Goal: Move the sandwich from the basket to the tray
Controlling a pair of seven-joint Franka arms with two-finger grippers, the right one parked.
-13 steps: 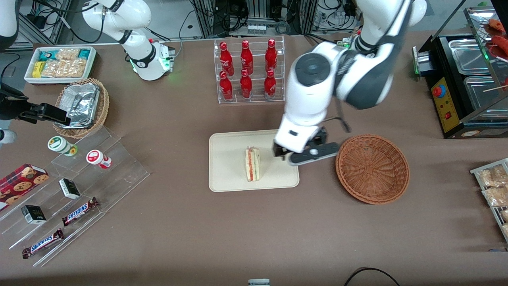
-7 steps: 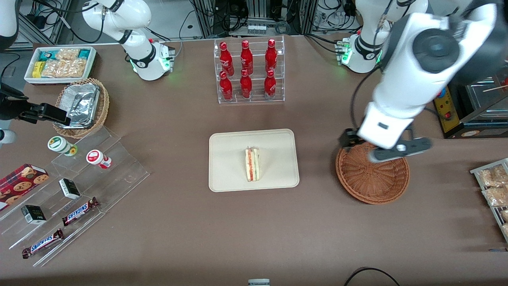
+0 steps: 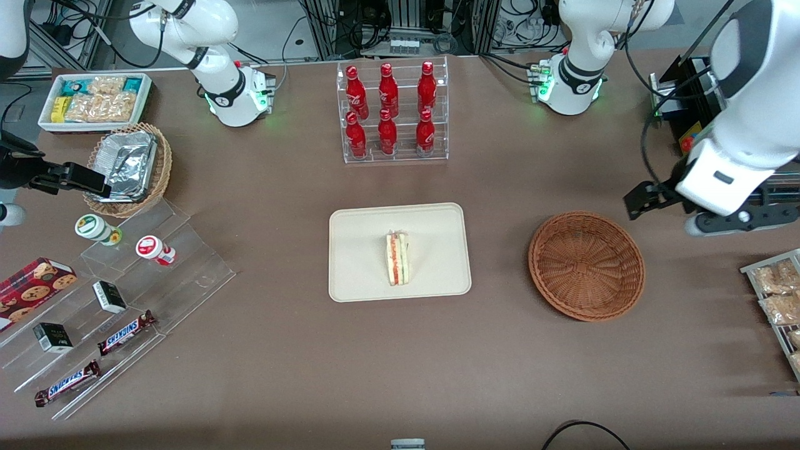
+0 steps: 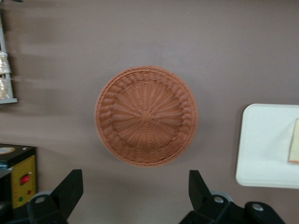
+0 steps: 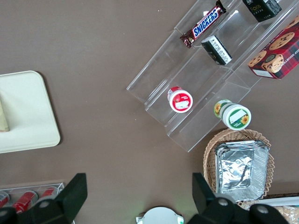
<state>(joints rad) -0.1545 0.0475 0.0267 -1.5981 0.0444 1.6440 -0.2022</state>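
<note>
My gripper (image 4: 133, 196) spread wide, empty, high above basket (image 3: 586, 265); sandwich (image 3: 397, 257) on tray (image 3: 356, 250) looks soft, light — pinch the bread faces gently

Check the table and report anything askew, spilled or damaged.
Nothing stands out. The triangular sandwich wedge sits intact on the cream rectangular tray. The round reddish-brown wicker basket sits upright and empty. The left gripper hangs above the table beside the basket, jaws open and empty.

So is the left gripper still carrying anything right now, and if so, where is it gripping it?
Nothing is held. The left gripper is open and empty, above the table beside the wicker basket; the sandwich lies on the tray.
</note>
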